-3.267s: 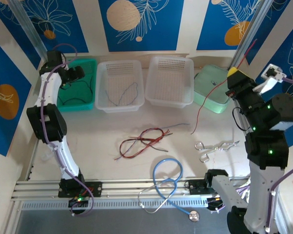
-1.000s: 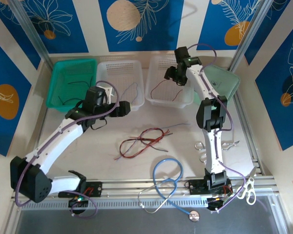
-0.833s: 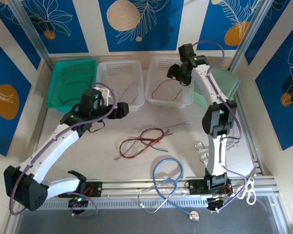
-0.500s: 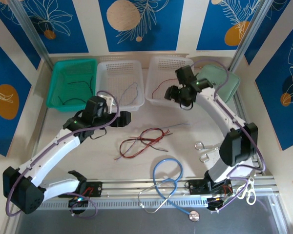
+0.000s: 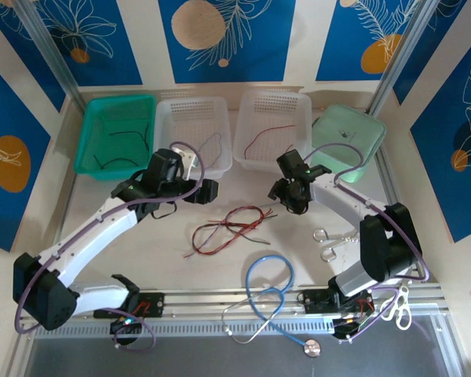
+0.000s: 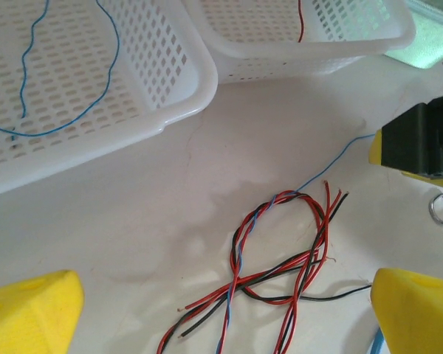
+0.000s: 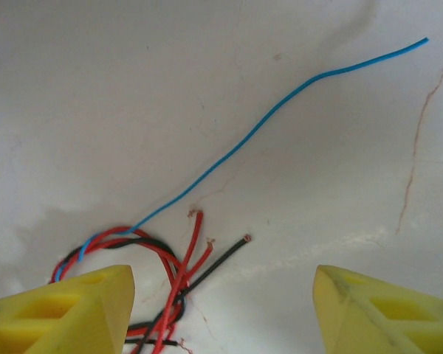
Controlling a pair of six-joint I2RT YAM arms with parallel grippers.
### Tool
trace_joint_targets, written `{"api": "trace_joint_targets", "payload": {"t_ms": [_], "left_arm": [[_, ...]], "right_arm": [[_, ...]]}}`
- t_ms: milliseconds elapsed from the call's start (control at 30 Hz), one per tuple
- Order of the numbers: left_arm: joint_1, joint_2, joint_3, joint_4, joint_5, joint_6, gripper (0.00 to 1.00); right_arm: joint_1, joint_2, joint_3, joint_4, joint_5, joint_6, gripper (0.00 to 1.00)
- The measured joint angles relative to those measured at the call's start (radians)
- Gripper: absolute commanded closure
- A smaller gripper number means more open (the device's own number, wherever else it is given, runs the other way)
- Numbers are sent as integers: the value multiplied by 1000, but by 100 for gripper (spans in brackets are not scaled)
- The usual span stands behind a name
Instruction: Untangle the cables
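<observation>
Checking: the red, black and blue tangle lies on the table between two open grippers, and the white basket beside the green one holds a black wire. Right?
Not quite: the white basket beside the green basket holds a blue wire, not black, as the left wrist view shows. The tangle does lie on the table between the open left gripper and right gripper.
</observation>
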Motion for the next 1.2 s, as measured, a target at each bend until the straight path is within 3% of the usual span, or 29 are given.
{"api": "trace_joint_targets", "payload": {"t_ms": [267,567,867,1200], "left_arm": [[0,40,-18,36,7,39,1],[0,29,-60,68,6,48,1],[0,29,-59,81,7,56,1],[0,42,-52,81,8,67,1]], "right_arm": [[72,121,6,30,58,206,48],[114,141,22,19,161,426,60],[96,232,68,24,198,488,69],[71,291,123,50,197,481,68]]}}
